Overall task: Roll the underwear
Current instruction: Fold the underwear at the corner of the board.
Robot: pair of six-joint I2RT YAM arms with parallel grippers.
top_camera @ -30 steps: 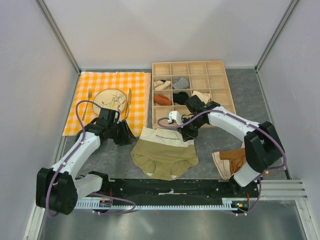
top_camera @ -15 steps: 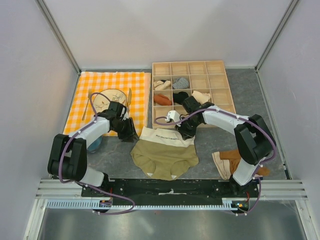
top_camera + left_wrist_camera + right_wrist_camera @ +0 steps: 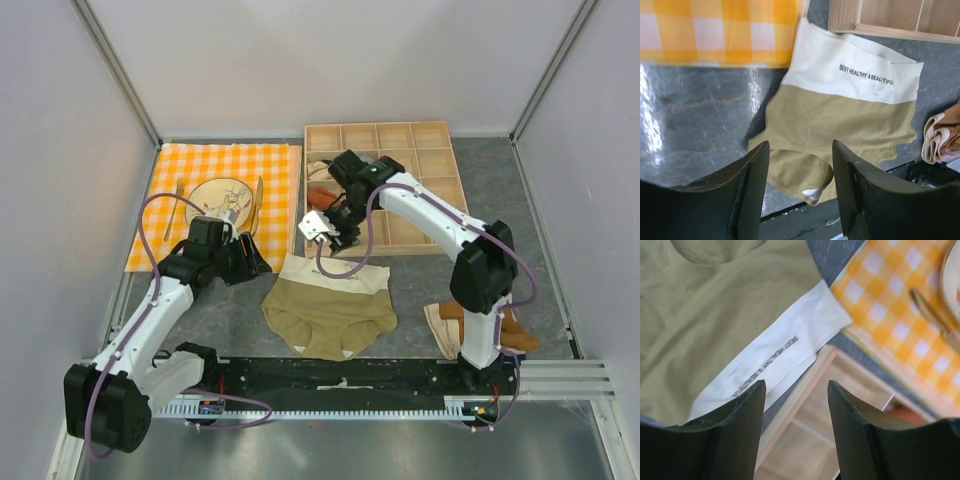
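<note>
On the grey surface (image 3: 430,285), between the two arms, the underwear (image 3: 330,310) lies flat and unrolled. Its pale waistband (image 3: 335,273) is at the far edge and its leg openings point toward the arm bases. The band's left corner lies just beside the orange checked cloth (image 3: 225,165), and its far edge lies near the front rim of the wooden box (image 3: 445,128).

The left tool (image 3: 258,262) hangs just off the left end of the waistband, clear of the fabric. In its wrist view the two dark fingers (image 3: 752,192) stand apart with nothing between them, and the olive cloth (image 3: 840,125) shows below the gap.

The right tool (image 3: 338,235) sits over the box's near left corner. Its wrist view shows its fingers (image 3: 740,432) spread and empty too, above the band (image 3: 785,352) and the box rim (image 3: 805,382).

A plate (image 3: 212,190) rests on the checked cloth. Folded brown and pink garments (image 3: 470,315) lie near the right arm's base, well apart from the underwear.
</note>
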